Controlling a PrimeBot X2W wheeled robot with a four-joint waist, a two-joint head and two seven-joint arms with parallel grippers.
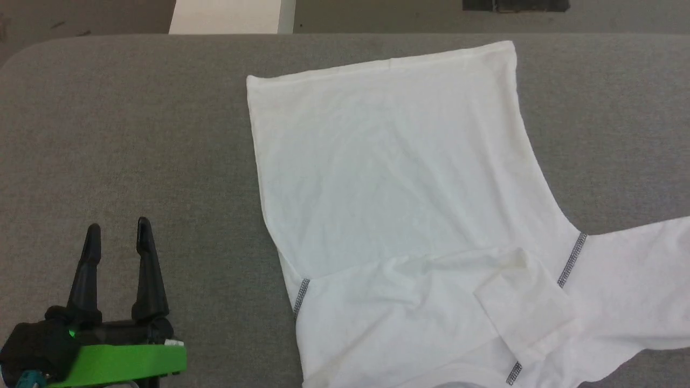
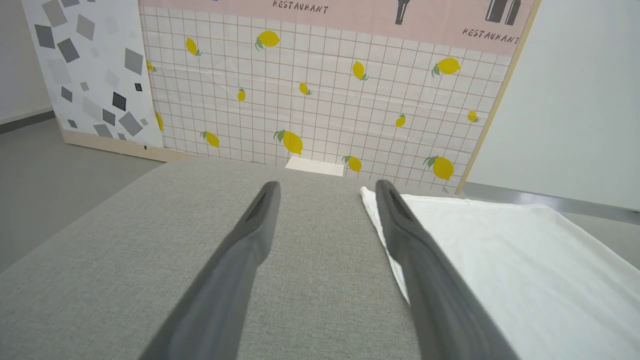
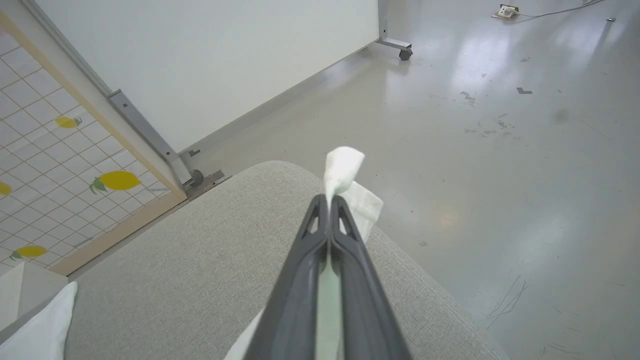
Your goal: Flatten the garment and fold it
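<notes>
The garment [image 1: 399, 178], a white long-sleeved shirt with dark zigzag stitching, lies spread on the grey padded table [image 1: 118, 134], its hem at the far side. One sleeve is folded across its lower body; the other sleeve [image 1: 636, 280] runs off to the right. My left gripper [image 1: 117, 231] stands open over bare table to the left of the shirt, fingers pointing away, nothing between them. In the left wrist view the shirt's edge [image 2: 500, 260] shows just along the inner side of the right finger. My right gripper [image 3: 330, 200] is shut on a white sleeve end [image 3: 347, 175] near the table's corner.
A white box [image 1: 232, 16] stands beyond the table's far edge. A lemon-patterned tiled panel [image 2: 320, 95] and a white partition [image 3: 200, 65] rise behind the table. Grey floor [image 3: 500, 150] lies past the table's rounded corner. Bare table surface stretches left of the shirt.
</notes>
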